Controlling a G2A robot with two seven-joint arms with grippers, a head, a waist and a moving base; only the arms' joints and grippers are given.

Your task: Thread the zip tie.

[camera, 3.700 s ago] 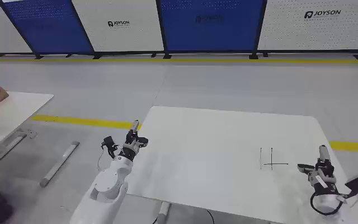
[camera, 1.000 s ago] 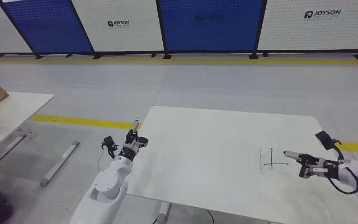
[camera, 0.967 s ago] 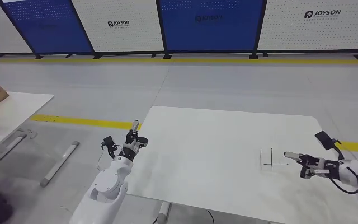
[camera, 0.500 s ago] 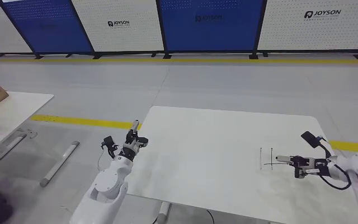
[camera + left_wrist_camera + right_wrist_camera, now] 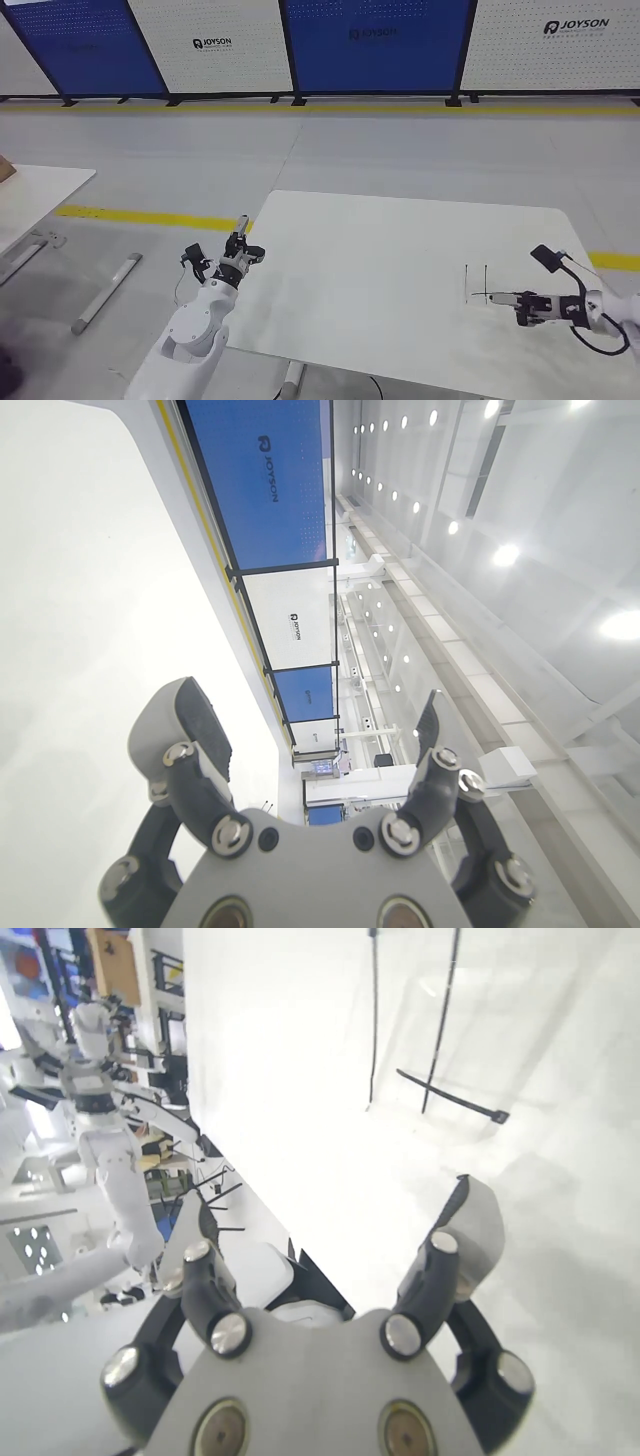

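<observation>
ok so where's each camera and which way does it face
Top view: on the robot, looking down at the table; left pincer at its edge, right pincer by the zip ties.
Left wrist view: on the left wrist, facing past the table toward wall panels and ceiling; left pincer open.
Right wrist view: on the right wrist, facing across the table at the zip ties; right pincer open.
Shared: top and right wrist views both show the zip ties.

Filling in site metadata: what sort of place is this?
Probably an industrial hall or robot test bay: blue and white partition panels, a yellow floor line, and a white table with zip ties.
</observation>
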